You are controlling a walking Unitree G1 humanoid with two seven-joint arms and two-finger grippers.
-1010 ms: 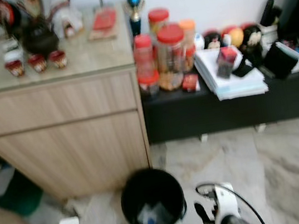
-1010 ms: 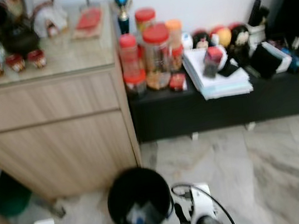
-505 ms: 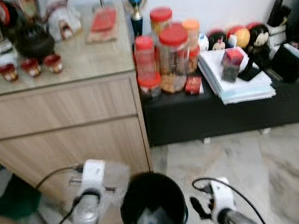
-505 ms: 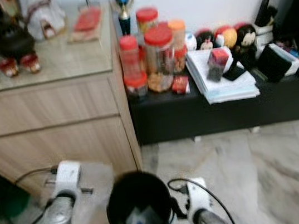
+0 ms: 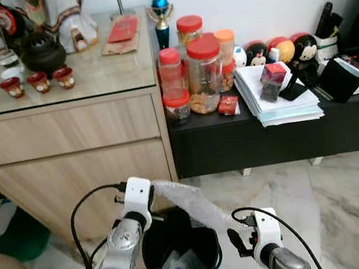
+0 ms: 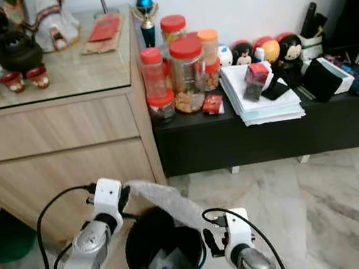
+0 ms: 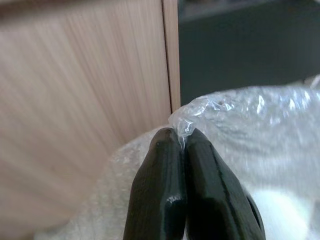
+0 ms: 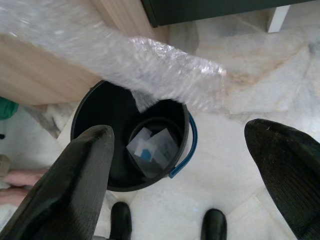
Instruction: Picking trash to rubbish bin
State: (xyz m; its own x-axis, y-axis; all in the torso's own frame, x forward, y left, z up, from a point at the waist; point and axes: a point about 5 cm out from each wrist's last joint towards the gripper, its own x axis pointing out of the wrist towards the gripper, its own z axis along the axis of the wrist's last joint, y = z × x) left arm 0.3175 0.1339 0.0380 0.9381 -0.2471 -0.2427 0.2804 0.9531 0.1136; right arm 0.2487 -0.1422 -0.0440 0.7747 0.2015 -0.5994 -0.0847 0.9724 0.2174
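Note:
A black rubbish bin (image 5: 180, 249) stands on the marble floor in front of the wooden cabinet, with paper scraps (image 8: 150, 149) at its bottom. My left gripper (image 5: 153, 194) is shut on one end of a sheet of clear bubble wrap (image 5: 193, 202), which stretches out over the bin's mouth. In the left wrist view both black fingers (image 7: 167, 185) pinch the wrap's edge (image 7: 192, 112). My right gripper (image 5: 234, 242) is low beside the bin's right rim, open and holding nothing; its wide-spread fingers (image 8: 75, 185) frame the bin (image 8: 100, 117) from above.
The wooden cabinet (image 5: 75, 157) rises just behind the bin. A low black shelf (image 5: 280, 129) with jars, papers and toys runs to the right. Open marble floor (image 5: 340, 212) lies to the right. A green object (image 5: 16, 237) sits at the left.
My left arm has come up and to the right, carrying the bubble wrap from beside the bin to over its mouth. The right gripper has stayed put. The camera has tilted slightly.

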